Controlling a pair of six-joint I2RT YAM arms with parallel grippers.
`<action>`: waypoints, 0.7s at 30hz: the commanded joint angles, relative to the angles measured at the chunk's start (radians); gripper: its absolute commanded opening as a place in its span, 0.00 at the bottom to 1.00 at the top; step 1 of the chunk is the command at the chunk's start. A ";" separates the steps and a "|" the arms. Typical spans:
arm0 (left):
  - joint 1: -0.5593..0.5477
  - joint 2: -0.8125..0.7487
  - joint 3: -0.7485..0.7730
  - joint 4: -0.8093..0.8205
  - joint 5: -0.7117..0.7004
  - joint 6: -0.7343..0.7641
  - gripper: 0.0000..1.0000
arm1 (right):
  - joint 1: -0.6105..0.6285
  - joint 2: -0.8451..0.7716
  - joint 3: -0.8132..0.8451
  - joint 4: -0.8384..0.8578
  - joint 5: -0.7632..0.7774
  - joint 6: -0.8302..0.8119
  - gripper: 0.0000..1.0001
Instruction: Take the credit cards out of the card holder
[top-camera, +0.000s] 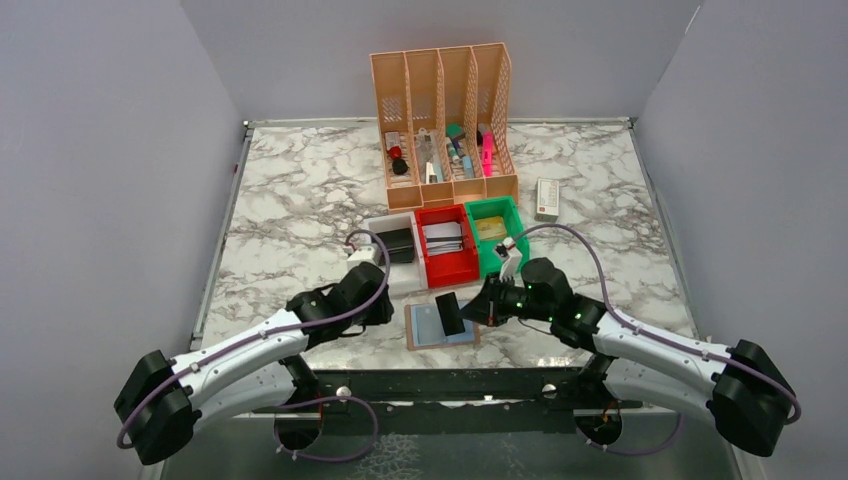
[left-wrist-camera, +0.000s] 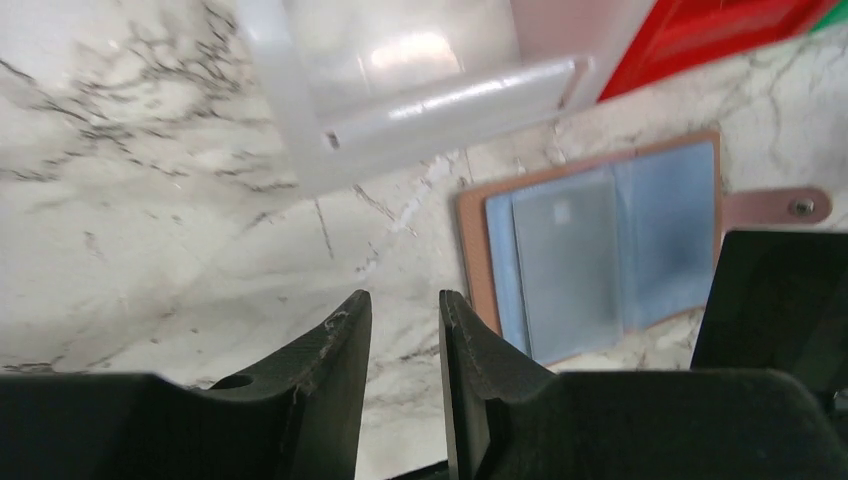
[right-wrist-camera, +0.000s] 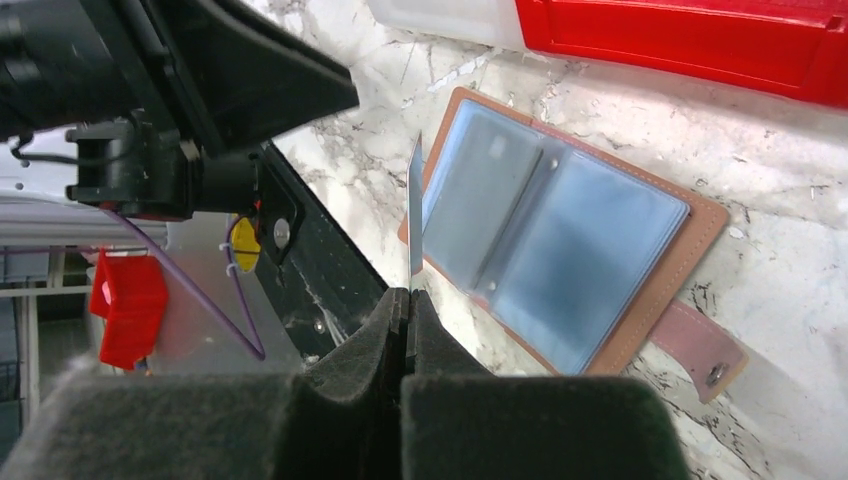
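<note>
While over open holder (right-wrist-camera: 700, 225), card (right-wrist-camera: 415, 215) edge-on in R claw (right-wrist-camera: 407, 300).

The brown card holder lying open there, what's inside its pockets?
Bluish clear sleeves show in the card holder; the left one seems to hold a greyish card. Deeper sleeves are covered. The right gripper pinches one credit card clear of it.

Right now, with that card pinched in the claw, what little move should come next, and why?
Probably carry it forward and set it down in the white bin. The right gripper is shut on a credit card, held edge-on just above the open card holder, so it looks free of its pocket.
</note>
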 joint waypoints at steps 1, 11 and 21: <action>0.108 -0.017 0.050 0.007 0.051 0.113 0.35 | -0.005 0.021 0.040 0.060 -0.041 -0.026 0.01; 0.156 -0.040 0.070 0.023 0.092 0.142 0.39 | -0.004 0.050 0.098 0.074 -0.078 -0.077 0.01; 0.477 0.025 0.246 -0.064 0.289 0.386 0.45 | -0.003 0.189 0.313 -0.013 -0.011 -0.239 0.01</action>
